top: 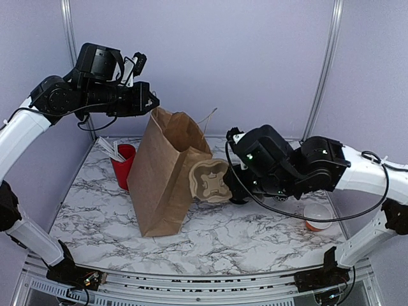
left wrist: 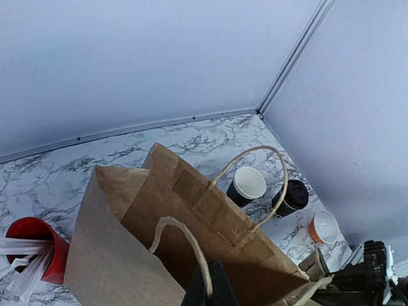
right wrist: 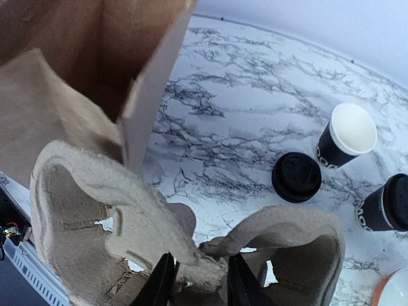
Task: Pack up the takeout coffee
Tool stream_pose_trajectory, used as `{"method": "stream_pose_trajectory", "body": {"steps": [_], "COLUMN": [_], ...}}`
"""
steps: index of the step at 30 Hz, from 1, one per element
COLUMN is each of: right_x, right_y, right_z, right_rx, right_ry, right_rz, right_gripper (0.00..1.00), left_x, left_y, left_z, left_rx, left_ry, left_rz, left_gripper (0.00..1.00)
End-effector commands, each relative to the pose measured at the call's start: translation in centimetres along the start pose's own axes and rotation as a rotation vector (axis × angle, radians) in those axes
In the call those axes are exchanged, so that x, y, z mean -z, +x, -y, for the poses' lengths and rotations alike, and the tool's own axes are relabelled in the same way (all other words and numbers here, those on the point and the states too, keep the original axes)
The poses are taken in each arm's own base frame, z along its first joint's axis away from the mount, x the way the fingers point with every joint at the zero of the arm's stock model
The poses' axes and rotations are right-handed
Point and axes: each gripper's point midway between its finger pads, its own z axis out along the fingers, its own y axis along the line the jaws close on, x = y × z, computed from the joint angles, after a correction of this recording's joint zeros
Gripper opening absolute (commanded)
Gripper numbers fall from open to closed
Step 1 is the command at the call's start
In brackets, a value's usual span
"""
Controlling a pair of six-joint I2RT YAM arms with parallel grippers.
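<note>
The takeout coffee [right wrist: 389, 203], a black paper cup with a black lid, stands on the marble at the right, also seen as the lidded cup [left wrist: 292, 196] beyond the bag. It is hidden behind the right arm in the top view. My left gripper [top: 152, 102] [left wrist: 209, 280] is shut on the twine handle [left wrist: 185, 239] of the upright brown paper bag [top: 166, 185] [left wrist: 108, 268], holding it above the bag's mouth. My right gripper [right wrist: 201, 284] grips a pulp cup carrier [top: 209, 180] [right wrist: 83, 197], held against the bag's right side [right wrist: 76, 51].
An open black cup [right wrist: 347, 134] [left wrist: 247, 185] and a loose black lid [right wrist: 296, 176] sit next to the coffee. An orange bowl [top: 317, 217] [left wrist: 324, 227] lies at the right. A red cup with white sticks [top: 123, 164] [left wrist: 35, 245] stands left of the bag.
</note>
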Motion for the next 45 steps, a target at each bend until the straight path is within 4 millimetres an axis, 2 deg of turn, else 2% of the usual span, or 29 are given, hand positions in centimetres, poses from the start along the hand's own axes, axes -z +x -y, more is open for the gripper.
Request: {"method": "stream_pose_trajectory", "body": {"steps": [1,8,11,16,22,25,28,33,35,38,41,45], "right_x": [4.1,9.3,11.7,14.3,17.4,18.1,17.6,15.7,13.9,12.5,11.5,10.0], "right_y": [-4.7,-9.7,-11.9,-14.7,-18.3,-19.2,-19.2,-17.5,-16.0,-14.2,-12.5,-10.9], "right_z": [1.4,3.0,3.3,3.3,1.2,-0.5,-1.9,-4.9,-5.5,-6.5,-6.7,-5.6], "right_rx": [0.041,0.066,0.069,0.131,0.227,0.282,0.343,0.423,0.455,0.472,0.469,0.434], "right_ry": [0.026,0.048,0.036,0.022,-0.085,-0.156,-0.198,-0.311,-0.327,-0.394,-0.434,-0.477], "right_rz": [0.104,0.224,0.283,0.363,0.513,0.576,0.607,0.602,0.567,0.534,0.514,0.471], "right_gripper": [0.27,0.27,0.27,0.27,0.27,0.27,0.27,0.27,0.26,0.25,0.25,0.24], "left_x": [0.2,0.2,0.7,1.7,2.6,3.3,3.8,4.4,4.5,4.7,4.9,5.0], "left_y": [-0.1,1.1,1.4,1.7,2.7,3.2,3.6,4.2,4.3,4.4,4.5,4.5], "left_z": [1.8,2.5,3.2,5.2,7.5,8.7,9.3,9.8,10.1,10.6,11.1,11.6], "left_rx": [-0.082,-0.13,-0.147,-0.175,-0.208,-0.225,-0.245,-0.276,-0.285,-0.297,-0.305,-0.308], "left_ry": [0.092,0.144,0.189,0.293,0.384,0.432,0.468,0.52,0.539,0.577,0.609,0.646], "left_rz": [-0.035,-0.083,-0.093,-0.118,-0.154,-0.163,-0.171,-0.182,-0.184,-0.184,-0.183,-0.182], "left_gripper": [0.0,0.0,0.0,0.0,0.0,0.0,0.0,0.0,0.0,0.0,0.0,0.0]}}
